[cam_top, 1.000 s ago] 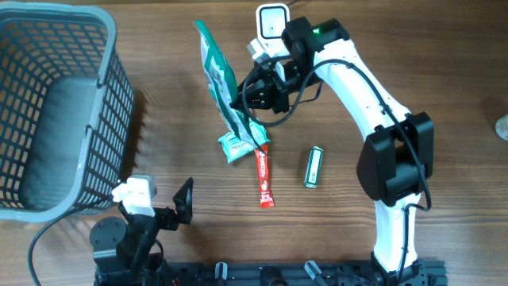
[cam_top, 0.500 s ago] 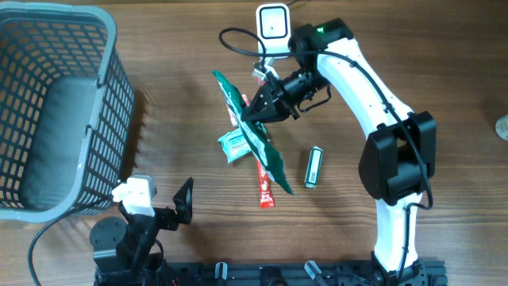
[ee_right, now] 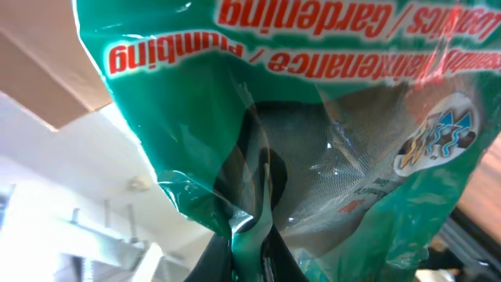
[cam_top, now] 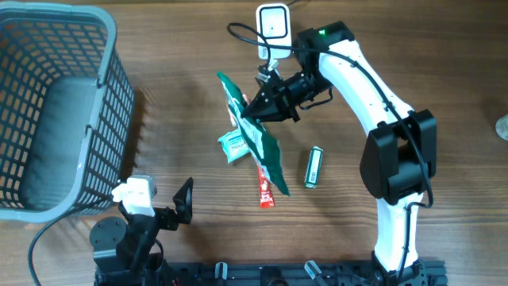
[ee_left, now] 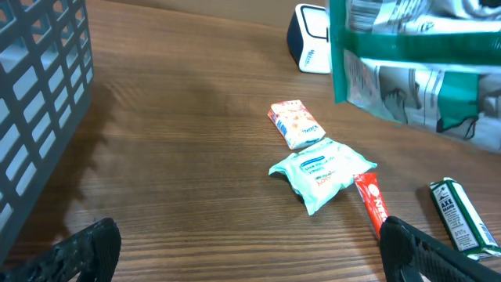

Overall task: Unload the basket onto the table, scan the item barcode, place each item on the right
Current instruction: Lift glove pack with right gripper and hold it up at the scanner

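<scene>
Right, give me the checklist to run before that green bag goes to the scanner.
1. Right hand shut on the green bag: ok.
2. Bag hanging clear of the table: ok.
3. Barcode turned toward the scanner: cannot tell.
4. Nothing covering the scanner: ok.
5. Left hand open, apart from the bag: ok.

Green packet (cam_top: 262, 149), grey basket (cam_top: 119, 111)
</scene>
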Controlling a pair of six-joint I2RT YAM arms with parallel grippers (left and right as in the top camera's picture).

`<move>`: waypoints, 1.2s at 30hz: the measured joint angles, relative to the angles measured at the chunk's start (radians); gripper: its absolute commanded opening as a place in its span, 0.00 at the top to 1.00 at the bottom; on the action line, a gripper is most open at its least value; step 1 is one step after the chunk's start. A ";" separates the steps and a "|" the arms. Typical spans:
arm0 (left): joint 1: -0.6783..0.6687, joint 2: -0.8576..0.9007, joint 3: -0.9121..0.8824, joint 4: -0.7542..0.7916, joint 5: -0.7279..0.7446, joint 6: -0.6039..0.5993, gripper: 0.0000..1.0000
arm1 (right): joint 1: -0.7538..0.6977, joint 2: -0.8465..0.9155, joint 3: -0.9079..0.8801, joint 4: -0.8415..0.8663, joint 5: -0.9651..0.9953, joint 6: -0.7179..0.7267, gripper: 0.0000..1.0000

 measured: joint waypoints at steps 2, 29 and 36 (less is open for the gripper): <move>0.000 0.000 0.000 0.000 0.000 0.000 0.00 | 0.000 0.000 0.000 0.000 0.006 0.010 0.96; 0.000 0.000 0.000 0.000 0.000 0.000 0.00 | -0.022 0.012 -0.109 0.309 -0.232 -1.282 0.96; 0.000 0.000 0.000 0.000 0.000 0.000 0.00 | -0.022 0.019 -0.276 0.656 -0.234 -1.321 0.96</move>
